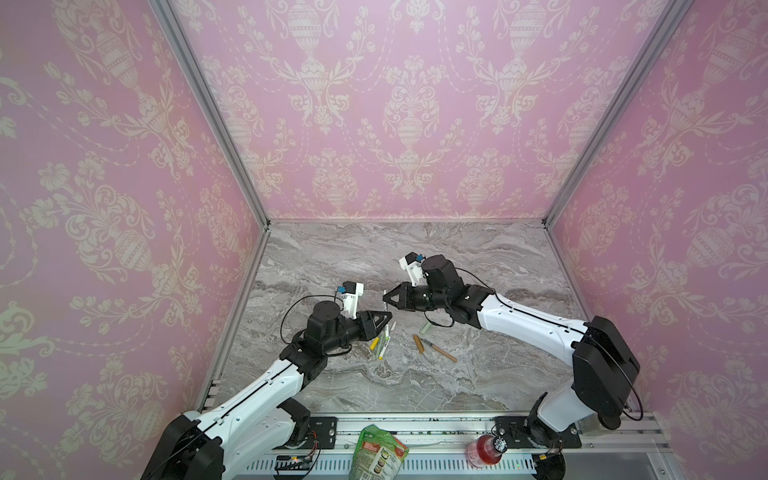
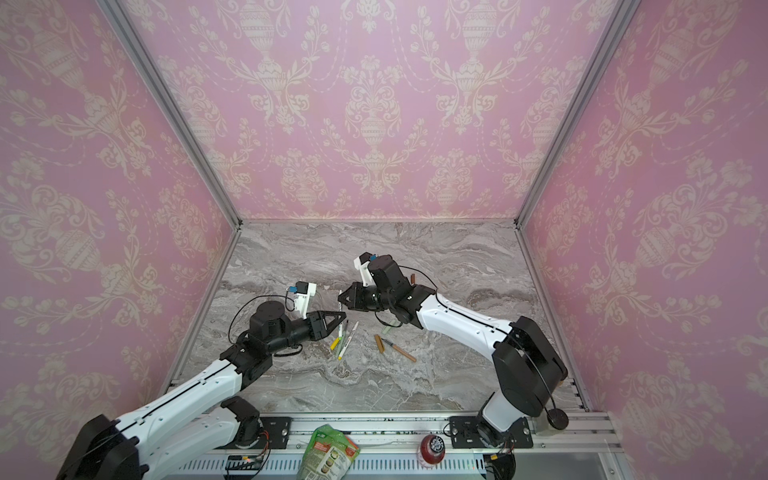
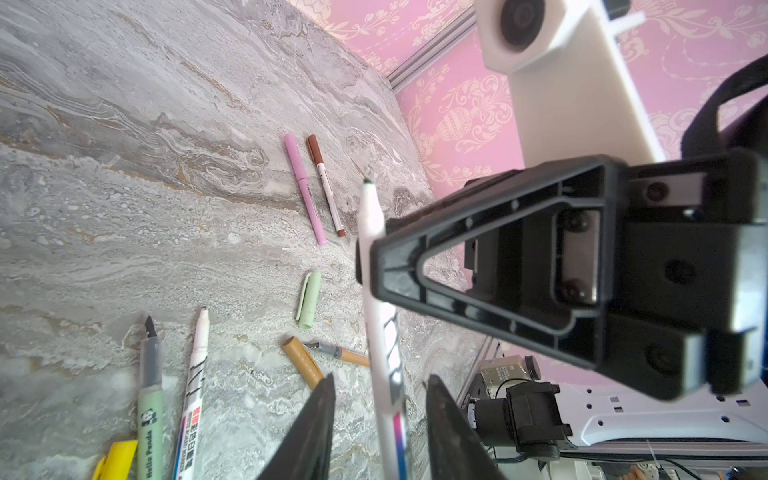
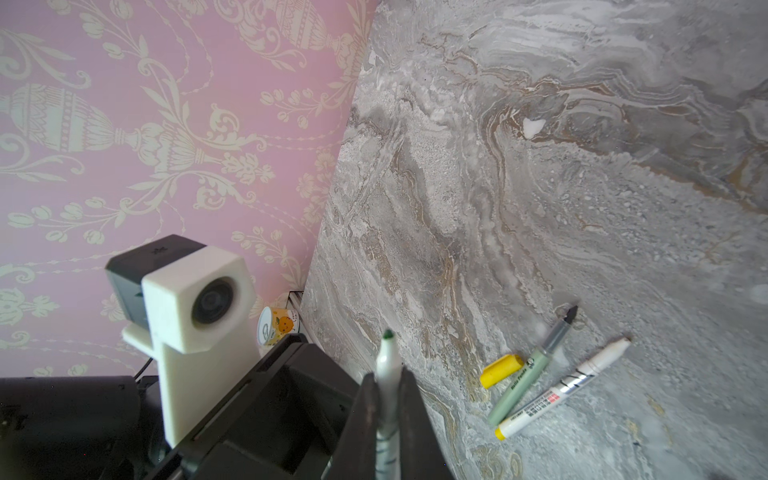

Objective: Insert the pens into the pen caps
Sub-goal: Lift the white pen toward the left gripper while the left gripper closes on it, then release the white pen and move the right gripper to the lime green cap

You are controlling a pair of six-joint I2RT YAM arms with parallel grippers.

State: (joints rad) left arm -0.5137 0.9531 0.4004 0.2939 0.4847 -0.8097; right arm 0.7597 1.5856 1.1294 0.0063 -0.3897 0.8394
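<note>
My right gripper [image 1: 386, 298] [image 4: 387, 375] is shut on a white pen [image 3: 370, 216] [image 4: 387, 353] with a dark green tip, held above the marble table. My left gripper [image 1: 99, 318] [image 3: 381, 377] is open, its jaws on either side of that pen's lower barrel with a gap on each side. On the table lie a pale green cap [image 3: 309, 299], a tan cap [image 3: 301, 359] beside a tan pen [image 3: 345, 354], a yellow cap [image 4: 500, 370], a green pen [image 4: 528, 382] and another white pen [image 4: 561, 388]. A pink pen [image 3: 303, 187] and a brown-capped pen [image 3: 326, 187] lie capped farther off.
Pink patterned walls close in the table on three sides. Below the front rail lie a green bag [image 1: 378, 451] and a red bottle [image 1: 484, 451]. A small can [image 4: 276, 326] stands at the table's edge by the wall.
</note>
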